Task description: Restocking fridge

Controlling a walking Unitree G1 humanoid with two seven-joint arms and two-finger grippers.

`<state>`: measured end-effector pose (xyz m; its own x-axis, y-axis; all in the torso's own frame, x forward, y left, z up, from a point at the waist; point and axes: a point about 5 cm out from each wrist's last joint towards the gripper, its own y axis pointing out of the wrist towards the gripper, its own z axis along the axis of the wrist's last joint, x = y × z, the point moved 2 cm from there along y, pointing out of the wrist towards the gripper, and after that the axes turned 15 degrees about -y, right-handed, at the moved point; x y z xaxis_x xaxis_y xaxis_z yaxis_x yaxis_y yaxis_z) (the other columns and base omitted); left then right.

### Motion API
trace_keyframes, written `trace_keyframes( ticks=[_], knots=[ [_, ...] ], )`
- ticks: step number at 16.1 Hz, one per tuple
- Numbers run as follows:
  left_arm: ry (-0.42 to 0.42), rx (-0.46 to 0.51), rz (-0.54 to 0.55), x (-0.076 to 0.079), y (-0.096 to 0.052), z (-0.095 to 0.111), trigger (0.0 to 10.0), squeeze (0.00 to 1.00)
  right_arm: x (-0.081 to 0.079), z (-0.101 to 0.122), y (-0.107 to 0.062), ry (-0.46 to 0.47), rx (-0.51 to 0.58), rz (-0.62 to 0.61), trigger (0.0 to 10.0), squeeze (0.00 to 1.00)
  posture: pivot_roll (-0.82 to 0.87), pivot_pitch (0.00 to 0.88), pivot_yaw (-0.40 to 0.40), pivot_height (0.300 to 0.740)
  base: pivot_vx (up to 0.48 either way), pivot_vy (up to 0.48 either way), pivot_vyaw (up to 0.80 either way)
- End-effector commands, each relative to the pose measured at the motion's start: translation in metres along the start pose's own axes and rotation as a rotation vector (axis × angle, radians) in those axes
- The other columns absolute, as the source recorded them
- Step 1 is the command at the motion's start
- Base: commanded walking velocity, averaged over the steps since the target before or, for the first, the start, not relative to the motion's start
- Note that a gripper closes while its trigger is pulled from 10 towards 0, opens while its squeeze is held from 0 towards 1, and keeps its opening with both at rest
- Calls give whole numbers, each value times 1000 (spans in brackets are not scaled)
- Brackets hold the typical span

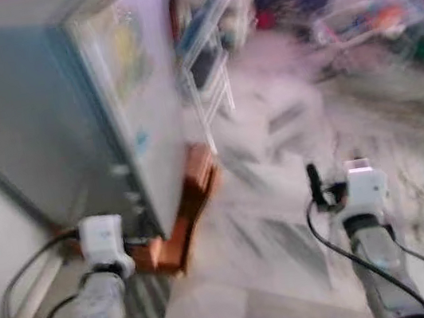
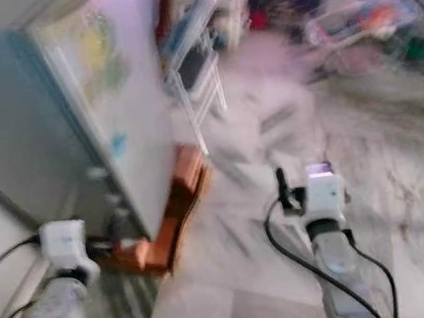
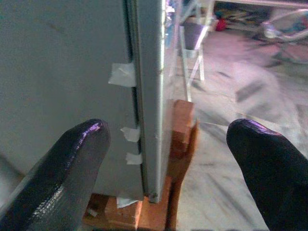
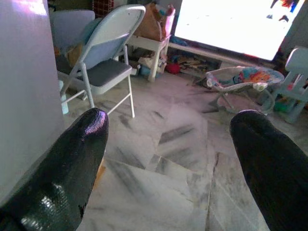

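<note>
Fingers on left gripper (image 3: 166, 163) spread wide, nothing held; between the tips, straight ahead, sits the fridge (image 3: 72, 86) corner w/ door seam, tape scraps along the edge, wooden base (image 3: 180, 139) beneath. Right gripper (image 4: 168, 159) also wide open, empty, w/ marble floor (image 4: 159, 159) between its tips, folding chair (image 4: 103, 57) and baby bouncer (image 4: 243, 79) well beyond. Fridge door (image 1: 139, 82) looks shut; head views blurred. Judgement: door is stiff, heavy-ish, seal will resist. No handle visible, so best hold prob. the door's free edge, fingertips hooked behind it, steady pull.
</note>
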<state>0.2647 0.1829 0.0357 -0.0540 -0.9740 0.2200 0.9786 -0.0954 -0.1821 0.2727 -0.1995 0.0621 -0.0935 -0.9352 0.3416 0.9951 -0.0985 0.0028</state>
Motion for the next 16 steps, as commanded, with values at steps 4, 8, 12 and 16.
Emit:
trace_keyframes(
  ticks=[4,8,12,16],
  knots=[
    [22,28,-15,0,1,8,10000,0,-1,6,2,3,21,3,10000,0,73,64,-89,740,172,168,0],
    [13,30,-35,3,0,7,10000,0,-1,5,4,12,12,2,10000,0,81,67,-95,740,0,0,0],
    [1,34,-62,7,0,7,10000,0,-1,4,5,5,6,7,10000,0,79,66,-96,740,0,0,-800],
    [-3,36,-74,10,0,8,10000,0,-2,5,4,4,9,7,10000,0,73,69,-90,740,0,0,-800]
  ],
)
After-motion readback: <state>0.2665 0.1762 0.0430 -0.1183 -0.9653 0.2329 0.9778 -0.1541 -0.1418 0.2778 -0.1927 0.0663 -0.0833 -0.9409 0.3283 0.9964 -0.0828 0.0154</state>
